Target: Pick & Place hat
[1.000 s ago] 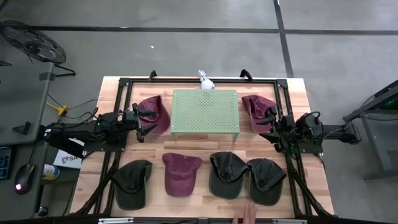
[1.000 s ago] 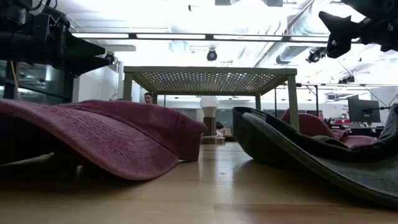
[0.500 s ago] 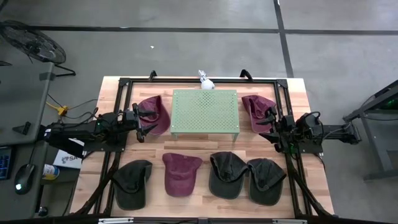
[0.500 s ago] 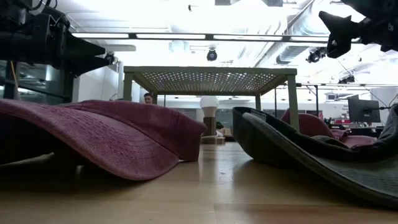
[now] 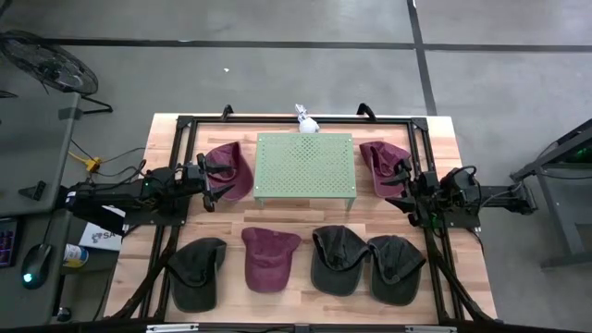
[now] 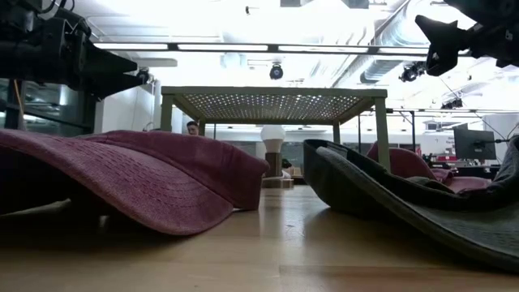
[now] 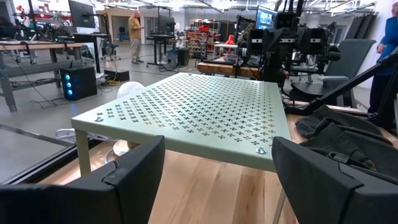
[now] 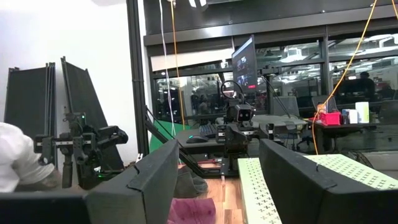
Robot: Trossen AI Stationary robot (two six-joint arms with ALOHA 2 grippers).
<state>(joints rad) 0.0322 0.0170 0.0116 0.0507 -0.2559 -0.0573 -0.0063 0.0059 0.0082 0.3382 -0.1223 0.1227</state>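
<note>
Sitting mid-table toward the far edge: green perforated stand [image 5: 304, 166], w/ a small white lamp-like object [image 5: 308, 123] just behind it. Lying flanking the stand: maroon hat on the left [image 5: 231, 169] and maroon hat on the right [image 5: 380, 164], both on the wooden table [image 5: 435, 129]. Lying in a near row, left to right: dark hat [image 5: 197, 271], maroon hat in the row [image 5: 268, 258], then two more dark hats [image 5: 336, 260], the last pair touching/overlapping. Hovering at the left side, just beside the left maroon hat: left gripper [image 5: 217, 181], fingers [image 7: 121, 177] spread wide, nothing between them, pointing across at the stand. Hovering at the right side, next to the right maroon hat: right gripper [image 5: 400, 188], fingers [image 8: 292, 174] also standing wide apart, holding nothing. Showing in the low view: maroon brim up close on the left, dark hat on the right, stand behind. Standing far off in the room beyond: a person [image 7: 134, 35].
</note>
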